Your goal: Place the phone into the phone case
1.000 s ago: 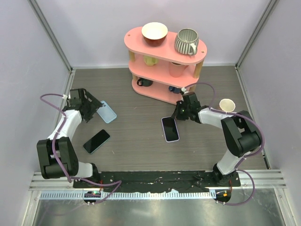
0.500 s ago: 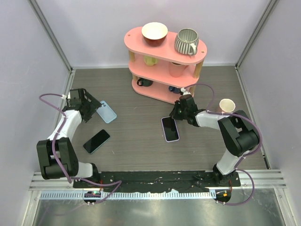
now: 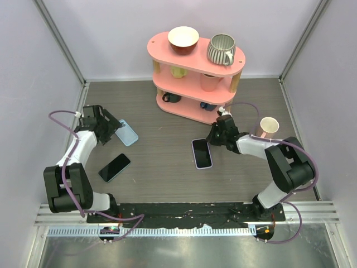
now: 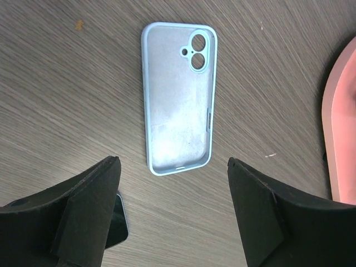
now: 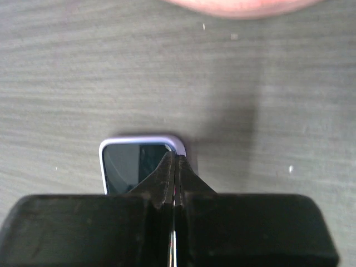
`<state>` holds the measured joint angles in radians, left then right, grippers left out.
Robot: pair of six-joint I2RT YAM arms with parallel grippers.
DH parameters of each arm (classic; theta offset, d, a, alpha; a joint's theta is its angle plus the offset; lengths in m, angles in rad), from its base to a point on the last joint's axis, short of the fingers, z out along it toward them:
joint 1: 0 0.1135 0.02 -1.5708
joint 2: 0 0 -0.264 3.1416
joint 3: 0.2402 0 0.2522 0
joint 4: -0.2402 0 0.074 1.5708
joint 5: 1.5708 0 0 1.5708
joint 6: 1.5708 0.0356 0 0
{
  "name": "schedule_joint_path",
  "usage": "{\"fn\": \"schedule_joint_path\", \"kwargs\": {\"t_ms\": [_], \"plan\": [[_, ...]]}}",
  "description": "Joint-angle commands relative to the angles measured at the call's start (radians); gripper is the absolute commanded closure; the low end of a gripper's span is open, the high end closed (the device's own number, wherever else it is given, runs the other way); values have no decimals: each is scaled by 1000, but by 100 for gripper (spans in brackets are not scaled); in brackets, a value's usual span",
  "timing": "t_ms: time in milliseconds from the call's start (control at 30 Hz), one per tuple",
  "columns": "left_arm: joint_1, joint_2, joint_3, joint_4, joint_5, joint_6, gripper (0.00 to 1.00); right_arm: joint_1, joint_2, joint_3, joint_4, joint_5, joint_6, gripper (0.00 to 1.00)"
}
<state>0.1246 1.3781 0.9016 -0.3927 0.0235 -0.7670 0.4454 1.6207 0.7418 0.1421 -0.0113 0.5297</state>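
An empty light blue phone case (image 3: 127, 133) (image 4: 178, 94) lies open side up at the left of the table. A bare black phone (image 3: 114, 167) lies nearer the arms, and its corner (image 4: 118, 222) shows beside my left finger. My left gripper (image 3: 113, 129) (image 4: 172, 159) hangs open just short of the case's bottom end, holding nothing. A second phone in a lilac case (image 3: 202, 153) (image 5: 130, 158) lies mid-table. My right gripper (image 3: 211, 137) (image 5: 175, 158) is shut, its tips over that phone's top right corner.
A pink three-tier shelf (image 3: 195, 61) with a bowl, mugs and cups stands at the back; its edge (image 4: 342, 122) shows in the left wrist view. A pinkish cup (image 3: 269, 125) stands by the right arm. Grey walls close in the table on both sides.
The right arm's wrist and forearm have swung a little to the right, with the tips staying at the lilac phone's corner. The phones, the blue case and the left arm have not moved.
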Motion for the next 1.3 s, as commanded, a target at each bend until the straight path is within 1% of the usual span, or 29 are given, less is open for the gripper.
{"fn": "schedule_joint_path", "kwargs": {"t_ms": [0,67,100,133,167,200,233,300,333,367,400,433,467,500,567,600,633,733,933,1067,1200,1267], "plan": [[-32,-42,2,54,75,54,19,-5,-106,20,-193,-68,3,95],[-109,-59,6,75,88,83,23,-17,-142,77,-234,-82,4,93],[-155,-62,10,86,99,89,24,-33,-143,93,-246,-85,-2,89],[-240,-60,19,100,104,100,25,-39,-140,106,-252,-120,-13,84],[-287,-57,26,103,104,100,25,-49,-122,123,-256,-140,-22,78],[-331,-41,36,106,105,95,28,-60,-114,126,-259,-151,-25,65],[-409,-31,46,129,122,72,30,-85,-104,128,-259,-176,-33,61],[-477,7,51,165,136,38,36,-109,-76,128,-256,-209,-46,57],[-532,22,51,214,150,19,39,-132,-67,133,-253,-229,-74,59],[-555,39,51,241,156,-7,43,-134,-58,146,-248,-266,-91,64],[-577,58,54,264,161,-18,52,-134,-24,165,-254,-282,-114,73],[-607,97,69,288,164,-26,56,-135,-4,183,-284,-300,-128,77],[-620,117,80,298,167,-37,60,-134,11,214,-300,-353,-154,80],[-628,133,89,304,170,-41,67,-135,22,220,-302,-375,-155,87],[-646,185,106,343,203,-52,75,-136,42,228,-286,-418,-154,94],[-652,203,111,360,214,-60,81,-136,50,231,-286,-446,-151,99],[-663,216,126,373,220,-61,83,-136,62,232,-273,-460,-143,99],[-680,263,146,374,220,-67,87,-136,80,241,-260,-463,-128,99],[-698,300,140,388,220,-84,88,-134,105,223,-231,-391,-100,99],[-707,302,132,388,213,-91,88,-129,81,131,-156,-332,-73,99],[-718,306,134,388,204,-101,89,-109,24,45,-8,-293,-65,99],[-726,311,137,388,201,-106,89,-94,18,22,-9,-222,-89,99]]}}
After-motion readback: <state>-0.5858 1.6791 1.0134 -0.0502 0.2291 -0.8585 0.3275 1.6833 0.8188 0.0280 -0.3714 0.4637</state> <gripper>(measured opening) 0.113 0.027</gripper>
